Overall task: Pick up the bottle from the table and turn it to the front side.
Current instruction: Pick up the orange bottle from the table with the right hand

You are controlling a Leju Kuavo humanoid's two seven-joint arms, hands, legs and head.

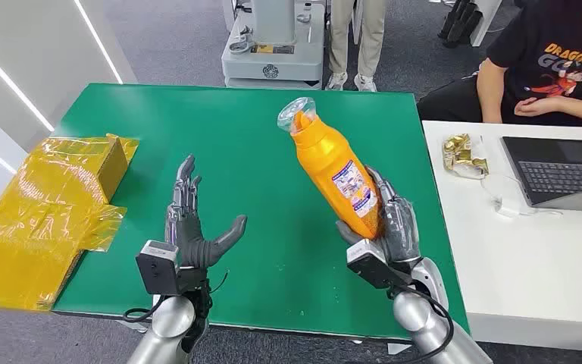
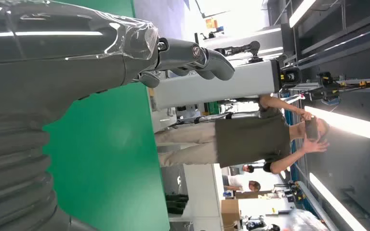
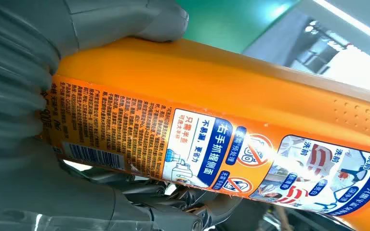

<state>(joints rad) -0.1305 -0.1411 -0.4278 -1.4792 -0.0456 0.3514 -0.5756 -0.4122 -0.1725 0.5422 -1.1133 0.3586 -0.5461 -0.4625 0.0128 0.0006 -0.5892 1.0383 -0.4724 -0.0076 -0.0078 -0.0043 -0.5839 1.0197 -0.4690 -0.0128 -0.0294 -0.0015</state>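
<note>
One bottle (image 1: 333, 163), one laptop (image 1: 564, 171), two hands.

Your head view looks forward and down over the green table (image 1: 220, 136). Each wrist view sits close behind its own hand, turned sideways. The left wrist view shares that table's surface with the head view.

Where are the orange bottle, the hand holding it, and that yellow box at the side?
orange bottle (image 1: 333, 163), head view: on its orange body above the label.
right hand (image 1: 398, 224), head view: on the grey fingers wrapped round the bottle's base.
yellow box (image 1: 91, 163), head view: on its top face, beside the green table.
</note>
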